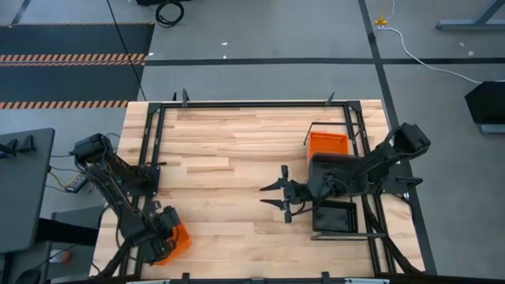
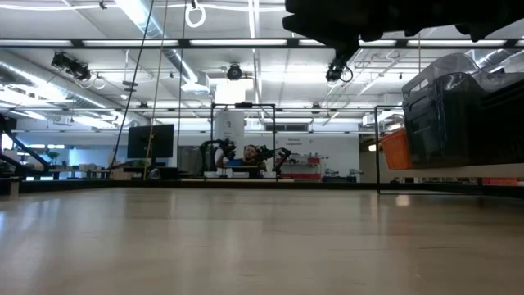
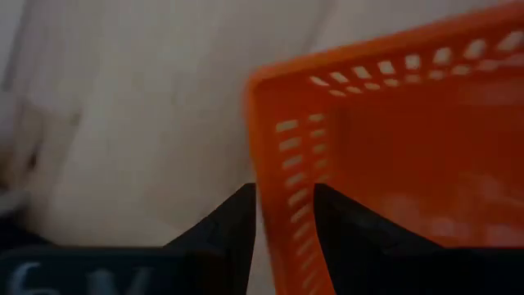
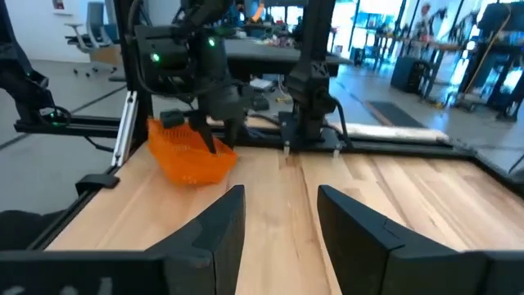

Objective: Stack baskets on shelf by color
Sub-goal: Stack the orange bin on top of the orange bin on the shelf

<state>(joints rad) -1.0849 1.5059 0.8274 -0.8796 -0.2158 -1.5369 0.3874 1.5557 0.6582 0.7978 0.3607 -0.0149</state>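
My left gripper (image 1: 162,234) is at the table's near left corner, part open around the wall of an orange basket (image 1: 178,241) that also shows in the right wrist view (image 4: 191,156). My right gripper (image 1: 276,197) hangs open over the middle of the table, touching nothing. At the table's right side sits the shelf (image 2: 446,172). On it are another orange basket (image 1: 327,143), a black slatted basket (image 2: 458,106) partly under my right arm, and a dark basket (image 1: 334,215) nearer the front edge. The other baskets are hidden or out of view. My left gripper straddles the orange basket's perforated side wall near a corner (image 3: 286,192), not yet gripping it. One finger (image 3: 233,225) is outside the wall and the other (image 3: 348,233) is inside the basket. The fingers come from above. The basket sits tilted (image 4: 196,168); whether its low edge rests on the table, I cannot tell.
A dark metal frame (image 1: 237,104) runs around the tabletop's edges. Bare wood (image 1: 221,166) lies between the two arms. My right arm (image 1: 371,166) stretches over the shelf. Beyond the far edge is an open workshop with a person (image 2: 248,153) far off.
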